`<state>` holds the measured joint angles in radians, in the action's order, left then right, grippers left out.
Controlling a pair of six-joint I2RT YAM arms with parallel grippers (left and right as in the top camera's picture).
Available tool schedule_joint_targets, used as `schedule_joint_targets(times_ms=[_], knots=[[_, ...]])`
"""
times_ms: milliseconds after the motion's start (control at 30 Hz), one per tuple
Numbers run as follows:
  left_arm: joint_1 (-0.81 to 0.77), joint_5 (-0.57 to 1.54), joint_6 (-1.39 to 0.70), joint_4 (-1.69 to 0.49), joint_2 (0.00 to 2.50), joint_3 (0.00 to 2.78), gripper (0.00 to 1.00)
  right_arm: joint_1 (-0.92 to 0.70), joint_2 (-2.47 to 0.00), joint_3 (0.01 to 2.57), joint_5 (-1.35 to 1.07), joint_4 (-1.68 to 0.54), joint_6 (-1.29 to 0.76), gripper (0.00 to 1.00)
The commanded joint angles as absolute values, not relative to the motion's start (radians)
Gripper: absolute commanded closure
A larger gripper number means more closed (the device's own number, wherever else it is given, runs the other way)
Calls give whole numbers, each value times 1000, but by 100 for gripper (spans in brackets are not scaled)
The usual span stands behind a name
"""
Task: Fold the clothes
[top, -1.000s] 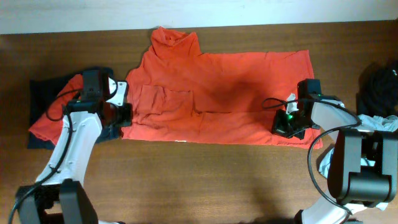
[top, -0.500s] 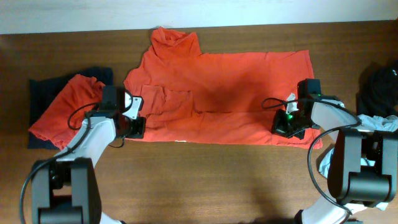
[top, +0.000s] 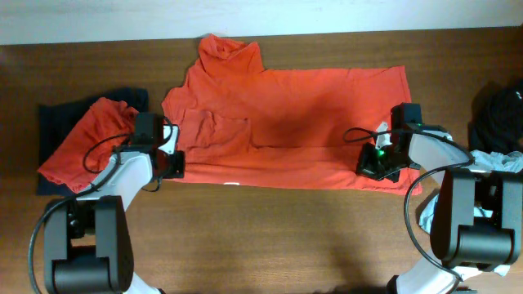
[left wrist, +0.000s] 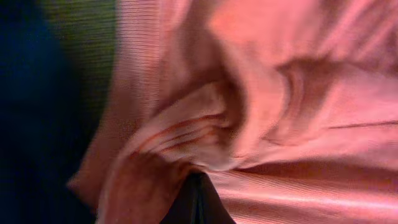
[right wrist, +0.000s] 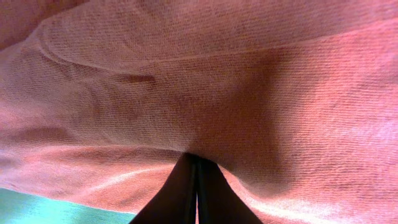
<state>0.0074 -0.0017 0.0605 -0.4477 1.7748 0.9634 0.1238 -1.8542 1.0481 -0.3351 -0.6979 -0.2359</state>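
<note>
The red-orange T-shirt [top: 286, 122] lies spread across the middle of the wooden table [top: 270, 237], and its near edge looks doubled over into a band. The left gripper [top: 170, 163] sits at the near left corner of the shirt. The right gripper [top: 377, 163] sits at the near right part, so the 2 arms hold the same long edge close to its 2 ends.

In the left wrist view the fingers [left wrist: 186, 211] are pressed together, with a bunch of red cloth pinched between them. In the right wrist view the fingers [right wrist: 177, 193] are also closed tight, and the cloth rises over their tips. A hold at both ends probably serves to pull the edge straight, so that it lies on the table without wrinkles.

At the left, a plain red-orange garment [top: 82, 147] lies on a navy garment [top: 57, 110]; these 2 seem finished. A black garment [top: 500, 106] lies at the right edge, apparently waiting.
</note>
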Motion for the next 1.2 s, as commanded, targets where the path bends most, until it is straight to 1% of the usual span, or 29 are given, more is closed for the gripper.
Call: schedule_joint_targets(times_ms=[0,67,267,367,467,533,600,733,800,833,933,1033,1067,1133,1167], knots=[[59,-98,35,-472,1795,972,96,118,-1946,1007,-246,-676,-241,96],[70,-99,24,-488,1782,984,94,118,-1946,1007,-246,-677,-241,96],[88,-91,22,-495,1722,1006,92,118,-1946,1007,-246,-680,-241,96],[88,-51,22,-501,1684,1014,91,118,-1946,1007,-246,-680,-241,96],[88,-21,22,-502,1633,1020,83,118,-1946,1007,-246,-682,-241,96],[88,-1,22,-503,1598,1023,75,118,-1946,1007,-247,-684,-241,96],[88,36,22,-506,1563,1023,70,118,-1946,1007,-247,-684,-239,96],[87,129,23,-521,1519,1023,64,118,-1905,1009,-262,-682,-160,96],[82,163,33,-528,1516,1023,60,118,-1848,1009,-262,-676,-145,95],[77,170,51,-529,1517,1023,57,118,-1818,1010,-262,-675,-146,92],[54,169,77,-531,1524,1022,52,118,-1717,1010,-262,-671,-146,88],[23,168,85,-544,1543,1021,52,118,-1621,1010,-262,-704,-173,82],[16,163,92,-545,1552,1018,53,118,-1609,1010,-260,-721,-174,79],[4,146,103,-543,1578,1012,67,120,-1603,1010,-250,-759,-207,75],[0,141,103,-540,1597,1012,71,120,-1606,1010,-250,-773,-217,74]])
